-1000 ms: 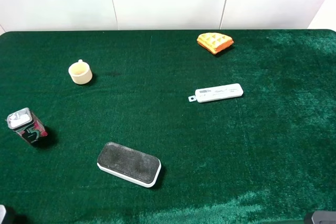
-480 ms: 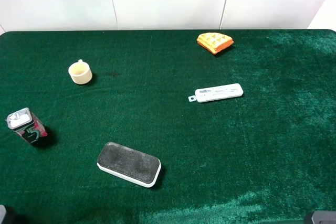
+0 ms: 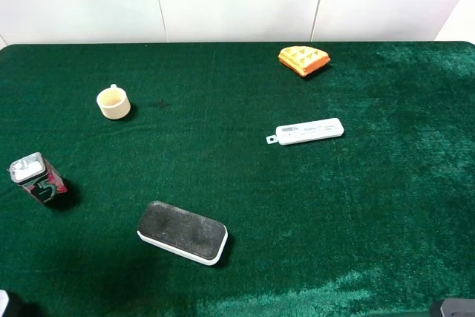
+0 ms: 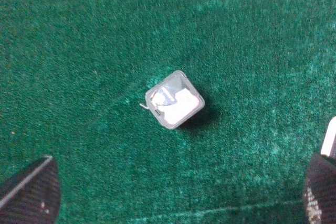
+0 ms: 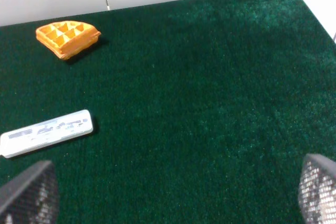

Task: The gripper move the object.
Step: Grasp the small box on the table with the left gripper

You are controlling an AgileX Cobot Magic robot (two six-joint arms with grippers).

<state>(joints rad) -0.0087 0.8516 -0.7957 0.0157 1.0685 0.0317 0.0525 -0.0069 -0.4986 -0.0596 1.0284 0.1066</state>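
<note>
The object [image 3: 37,180], a small dark box with a silver-grey top, a red-pink base and a "5" on its side, stands upright on the green cloth at the left edge. In the left wrist view its top [image 4: 174,99] is seen from above. My left gripper [image 4: 173,195] hangs well above it, open and empty, with one fingertip in each lower corner of that view. My right gripper [image 5: 173,195] is open and empty above the right side of the table. In the exterior high view only slivers of the arms show at the bottom corners.
A cream cup [image 3: 113,102] stands at the back left. A black-and-white oblong speaker [image 3: 182,232] lies front centre-left. A white remote-like bar [image 3: 308,131] lies at centre right and an orange waffle piece [image 3: 303,59] at the back. A white wall runs behind the table.
The sliver of the left arm at the bottom left corner shifts very slightly. None of the objects on the cloth has moved.
</note>
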